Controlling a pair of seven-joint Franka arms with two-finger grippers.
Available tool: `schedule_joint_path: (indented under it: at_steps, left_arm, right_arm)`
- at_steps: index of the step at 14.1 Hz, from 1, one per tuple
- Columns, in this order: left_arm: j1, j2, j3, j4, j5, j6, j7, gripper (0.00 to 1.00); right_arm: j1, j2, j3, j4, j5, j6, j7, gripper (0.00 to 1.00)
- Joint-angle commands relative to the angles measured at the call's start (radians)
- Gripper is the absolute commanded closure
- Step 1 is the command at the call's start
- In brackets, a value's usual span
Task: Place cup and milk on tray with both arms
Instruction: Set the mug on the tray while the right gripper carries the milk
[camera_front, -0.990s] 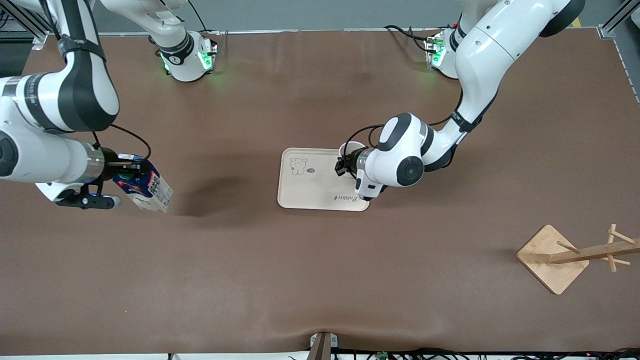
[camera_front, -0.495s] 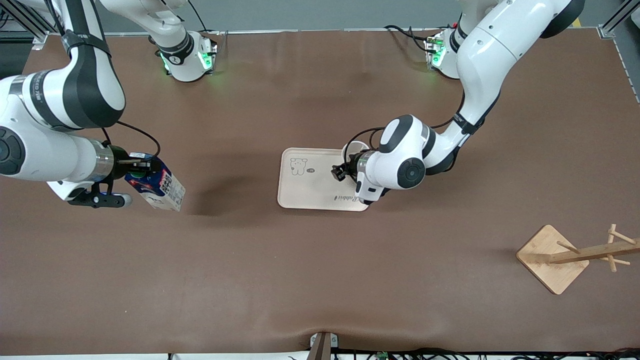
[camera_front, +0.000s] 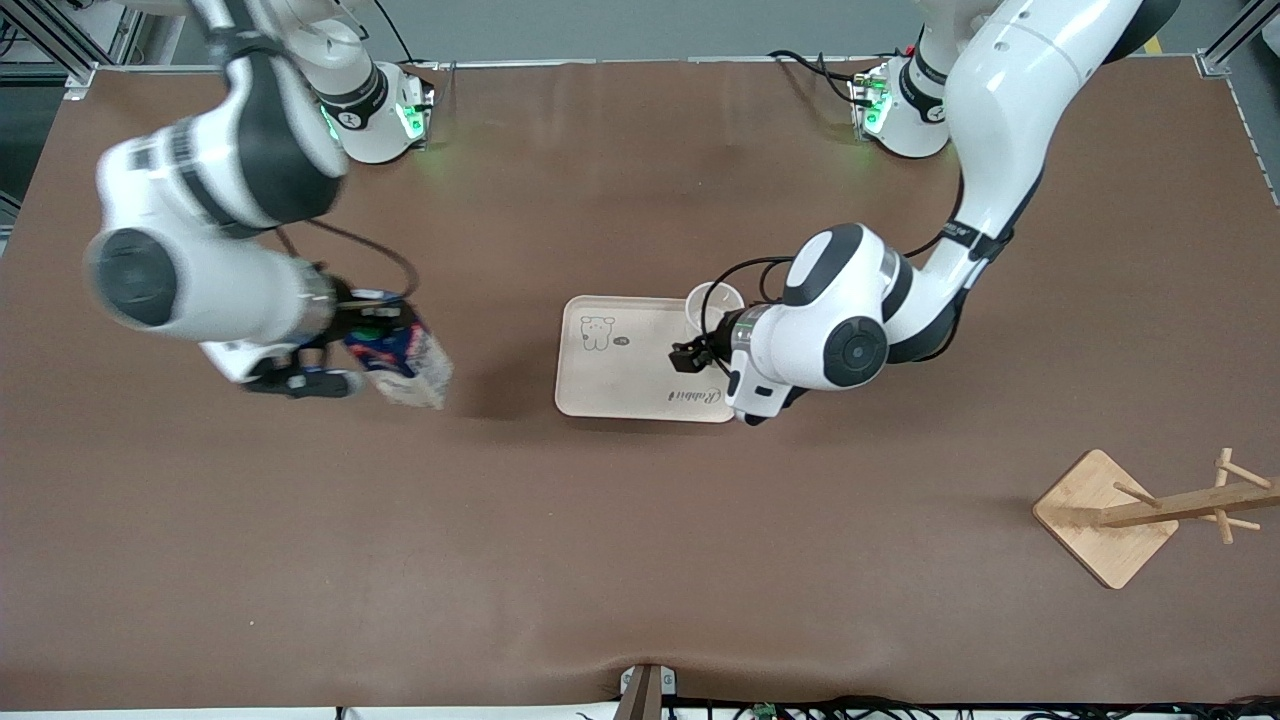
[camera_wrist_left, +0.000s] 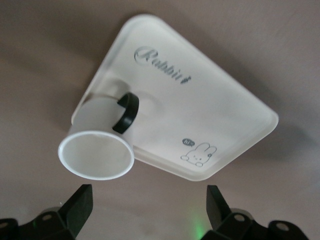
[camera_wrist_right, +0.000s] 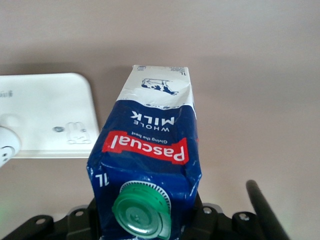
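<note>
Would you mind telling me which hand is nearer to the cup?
Left. The left hand is open just beside the cup on the tray; the right hand holds the milk off the tray.

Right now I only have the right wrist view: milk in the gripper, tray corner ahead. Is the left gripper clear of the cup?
Observer: Yes. The left gripper is open, with its fingers off the cup, which stands on the tray.
Operator: Where on the tray?
Observer: At the corner toward the left arm's end, farther from the front camera.
Operator: Left gripper in my way?
Observer: Possibly. It hangs over the tray beside the cup, near the word Rabbit.
Operator: And my milk?
Observer: The milk, held in the right gripper, is over bare table, toward the right arm's end from the tray.
</note>
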Motion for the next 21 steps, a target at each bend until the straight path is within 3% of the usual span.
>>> schedule_joint_path:
  at_steps: [1, 4, 7, 9, 14, 21]
  left_arm:
    - [0.053, -0.102, 0.000, -0.011, 0.093, -0.047, -0.015, 0.00]
    - [0.094, -0.187, 0.000, -0.011, 0.248, -0.090, -0.006, 0.00]
    - [0.134, -0.239, -0.002, 0.011, 0.363, -0.172, 0.053, 0.00]
    - [0.186, -0.250, -0.005, 0.062, 0.363, -0.255, 0.126, 0.00]
    - [0.302, -0.314, -0.006, 0.113, 0.362, -0.421, 0.372, 0.00]
    - [0.346, -0.414, -0.002, 0.114, 0.360, -0.516, 0.431, 0.00]
  right_arm:
    - [0.095, 0.110, -0.011, 0.133, 0.008, -0.015, 0.072, 0.96]
    - [0.187, 0.199, -0.011, 0.208, 0.007, 0.005, 0.167, 0.96]
    - [0.233, 0.268, -0.008, 0.220, 0.045, 0.115, 0.215, 0.97]
    - [0.248, 0.320, -0.009, 0.248, 0.114, 0.126, 0.214, 0.97]
    - [0.284, 0.365, -0.011, 0.250, 0.110, 0.125, 0.206, 0.92]
    - [0.276, 0.365, -0.011, 0.245, 0.114, 0.022, 0.207, 0.89]
